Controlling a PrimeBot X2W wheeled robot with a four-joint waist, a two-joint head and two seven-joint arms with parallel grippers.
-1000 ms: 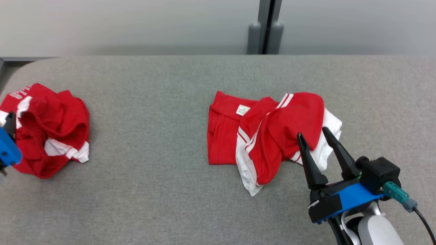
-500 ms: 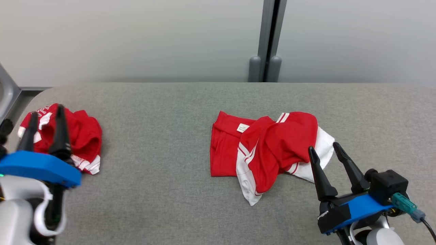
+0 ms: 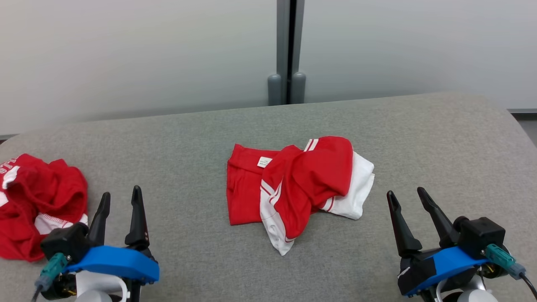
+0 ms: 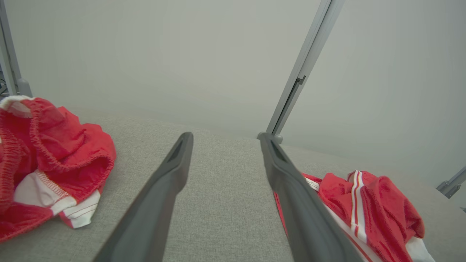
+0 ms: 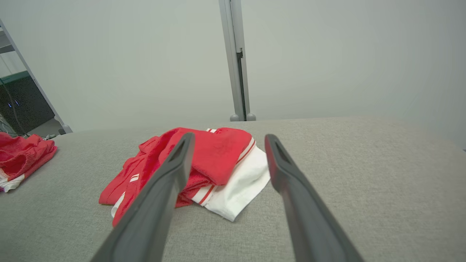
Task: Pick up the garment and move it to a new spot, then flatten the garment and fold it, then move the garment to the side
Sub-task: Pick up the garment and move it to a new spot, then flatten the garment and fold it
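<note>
Both arms are held low at the near edge of the grey table point(image 3: 180, 138), with the fingers pointing forward. The left gripper point(image 3: 121, 191) and the right gripper point(image 3: 405, 191) are wide open, holding and touching nothing. The red and white garment point(image 3: 302, 180) lies bunched between them at the table's middle, and a second red garment point(image 3: 42, 197) lies crumpled at the left.

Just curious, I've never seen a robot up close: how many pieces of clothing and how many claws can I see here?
Red-and-white fabric garments: 2, middle garment, left garment
Dark two-fingered claws: 2, left claw, right claw
Total: 4
</note>
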